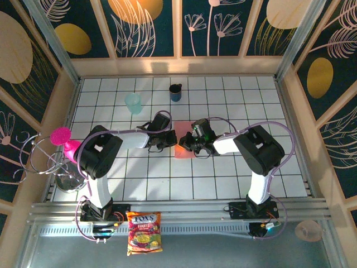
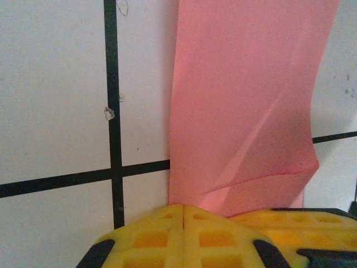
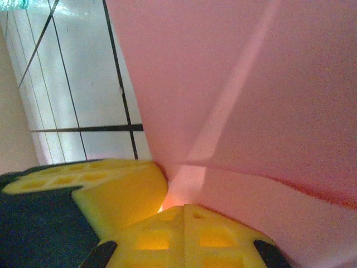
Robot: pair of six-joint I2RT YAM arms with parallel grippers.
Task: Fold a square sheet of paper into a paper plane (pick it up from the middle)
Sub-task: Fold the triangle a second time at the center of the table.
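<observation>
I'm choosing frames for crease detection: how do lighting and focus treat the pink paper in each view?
Top external: even light, glare on the tiles left of centre, the square sheet of paper partly hidden. Left wrist: paper sharp, crease shading clear, yellow fingers slightly soft. Right wrist: paper close and soft, light glowing through beside the fingers, tiles washed out.

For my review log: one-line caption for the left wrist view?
Left gripper shut on the creased pink paper sheet, above the white tiled table.
</observation>
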